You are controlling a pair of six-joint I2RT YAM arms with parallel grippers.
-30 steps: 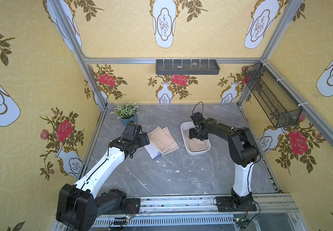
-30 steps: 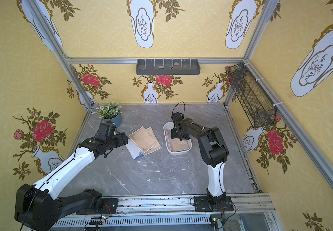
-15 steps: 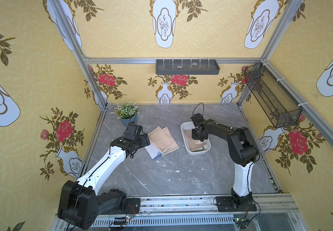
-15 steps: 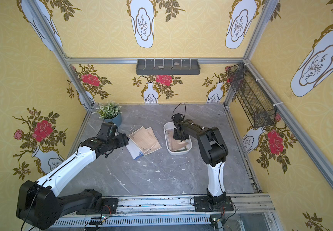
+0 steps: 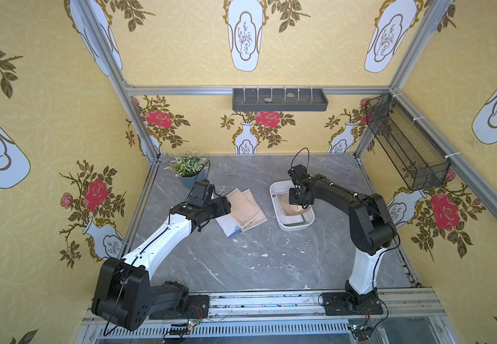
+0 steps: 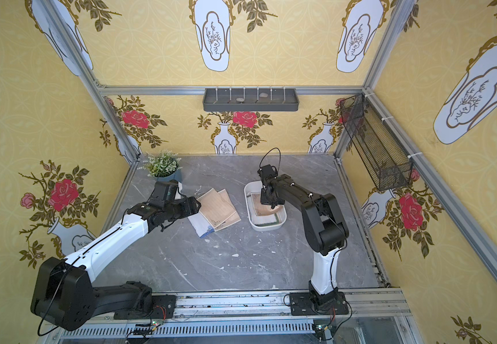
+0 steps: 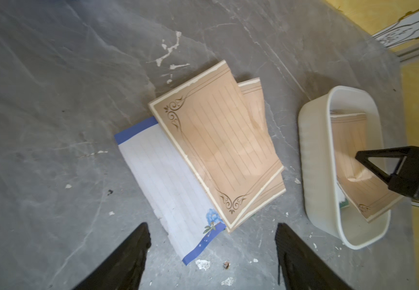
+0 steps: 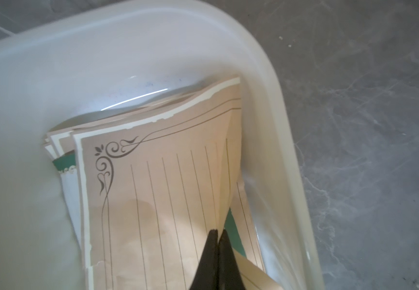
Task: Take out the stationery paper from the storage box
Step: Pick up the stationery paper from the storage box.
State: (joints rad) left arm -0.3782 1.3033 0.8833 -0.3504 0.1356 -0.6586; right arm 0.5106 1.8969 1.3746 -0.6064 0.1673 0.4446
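Right gripper [image 8: 218, 234], open a second ago, now pinches a tan stationery paper sheet [image 8: 168, 200] in the storage box [image 8: 282, 130]; left gripper [image 7: 211, 227] gapes above tabletop sheets [image 7: 218, 140]

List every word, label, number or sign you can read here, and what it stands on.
No text can be read anywhere.
Tan sheets: only ruled lines and corner flourishes, no words.
White sheet: ruled lines, blue bands and a blue flower, no words.
Box: no label shows on its walls.
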